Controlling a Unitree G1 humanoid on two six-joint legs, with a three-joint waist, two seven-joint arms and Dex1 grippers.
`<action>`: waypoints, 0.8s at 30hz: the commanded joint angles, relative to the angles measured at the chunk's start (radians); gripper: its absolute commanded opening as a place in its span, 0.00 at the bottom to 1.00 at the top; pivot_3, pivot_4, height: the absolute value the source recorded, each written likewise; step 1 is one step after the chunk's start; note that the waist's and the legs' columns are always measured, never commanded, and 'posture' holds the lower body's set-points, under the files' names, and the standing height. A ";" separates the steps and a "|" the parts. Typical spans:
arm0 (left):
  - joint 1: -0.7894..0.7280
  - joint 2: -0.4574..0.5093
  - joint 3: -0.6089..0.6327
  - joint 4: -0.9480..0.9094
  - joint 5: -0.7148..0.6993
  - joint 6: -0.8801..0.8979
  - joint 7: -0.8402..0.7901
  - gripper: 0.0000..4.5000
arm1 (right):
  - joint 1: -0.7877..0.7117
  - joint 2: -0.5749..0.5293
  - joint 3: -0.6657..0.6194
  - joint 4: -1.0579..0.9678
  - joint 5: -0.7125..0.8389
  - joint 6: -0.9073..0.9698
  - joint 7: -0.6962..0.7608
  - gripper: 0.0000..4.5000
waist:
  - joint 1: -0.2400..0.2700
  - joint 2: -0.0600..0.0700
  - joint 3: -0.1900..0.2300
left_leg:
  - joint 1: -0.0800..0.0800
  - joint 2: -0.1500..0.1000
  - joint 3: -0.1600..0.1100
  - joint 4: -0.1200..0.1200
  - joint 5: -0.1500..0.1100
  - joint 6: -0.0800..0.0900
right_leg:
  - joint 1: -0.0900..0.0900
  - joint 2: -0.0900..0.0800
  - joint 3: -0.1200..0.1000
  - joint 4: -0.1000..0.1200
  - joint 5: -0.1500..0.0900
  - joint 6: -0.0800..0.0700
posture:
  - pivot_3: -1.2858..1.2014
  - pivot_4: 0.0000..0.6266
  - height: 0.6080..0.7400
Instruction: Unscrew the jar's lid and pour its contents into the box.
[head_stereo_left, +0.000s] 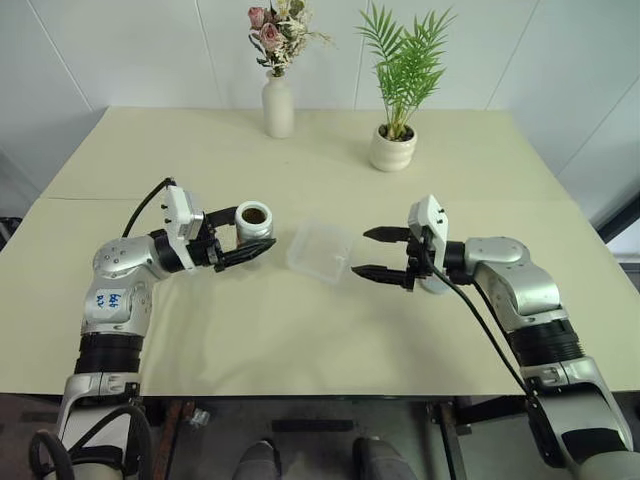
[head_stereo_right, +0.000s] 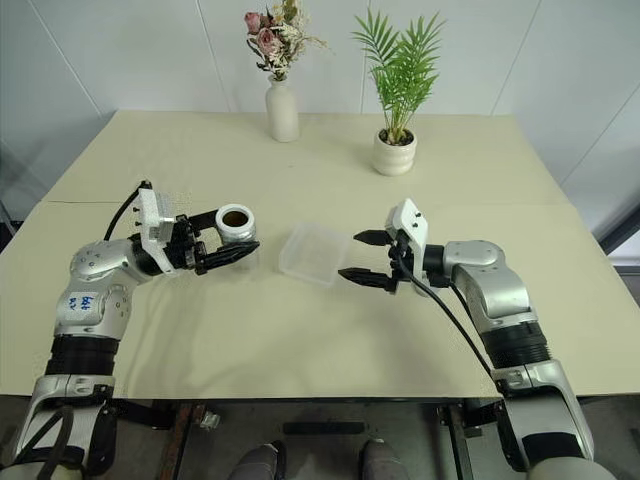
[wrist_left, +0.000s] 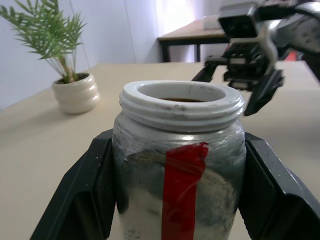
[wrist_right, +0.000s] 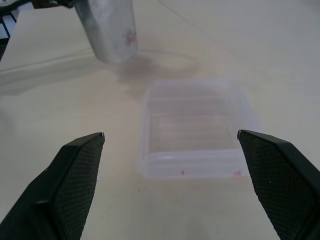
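A robot's left hand (head_stereo_left: 243, 238) grips a small clear jar (head_stereo_left: 254, 222) above a pale surface (head_stereo_left: 300, 330), its two black fingers (wrist_left: 87, 190) clenched on either side of the glass. The jar stands upright with its mouth uncovered, the white threaded rim bare and a red stripe (wrist_left: 183, 187) running down its side. Something brown (wrist_left: 181, 99) shows just inside the mouth; what it is cannot be made out.

Just to the right of the jar, the shallow clear box (head_stereo_left: 321, 251) rests on the surface, apart from the jar. The right hand (head_stereo_left: 373, 253) hovers on the far side of the box from the jar, released and holding nothing, its fingers (wrist_right: 75, 170) spread wide and pointing towards the box and the jar. From the right wrist, the box lies between those spread fingers and slightly beyond them, with the jar raised off the surface farther on.

Behind the jar, near the back edge of the surface, stands a white vase of flowers (head_stereo_left: 278, 100). A potted green plant (head_stereo_left: 394, 140) sits to the vase's right, well behind the box.
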 joint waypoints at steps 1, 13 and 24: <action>-0.089 0.017 -0.025 0.078 0.095 -0.104 0.041 0.61 | 0.019 -0.013 -0.042 -0.069 0.015 0.007 -0.016 1.00 | 0.000 0.000 0.000 | 0.000 0.000 0.000 0.000 0.000 0.000 | 0.000 0.000 0.000 0.000 0.000 0.000 | 0.52 0.24 1.00; -0.680 0.017 -0.472 0.624 0.665 -0.659 -0.050 0.61 | 0.066 -0.010 -0.087 -0.151 0.046 0.053 -0.058 1.00 | 0.003 0.000 0.000 | -0.001 0.000 0.002 -0.001 0.000 0.000 | 0.000 0.000 0.000 -0.003 0.000 0.002 | 0.52 0.24 1.00; -0.943 -0.185 -0.876 0.837 1.189 -0.781 0.284 0.61 | 0.102 0.037 -0.137 -0.211 0.088 0.075 -0.147 1.00 | 0.002 -0.002 0.001 | -0.002 0.000 0.008 -0.002 -0.002 0.002 | -0.006 0.000 0.008 -0.003 -0.001 0.004 | 0.52 0.24 1.00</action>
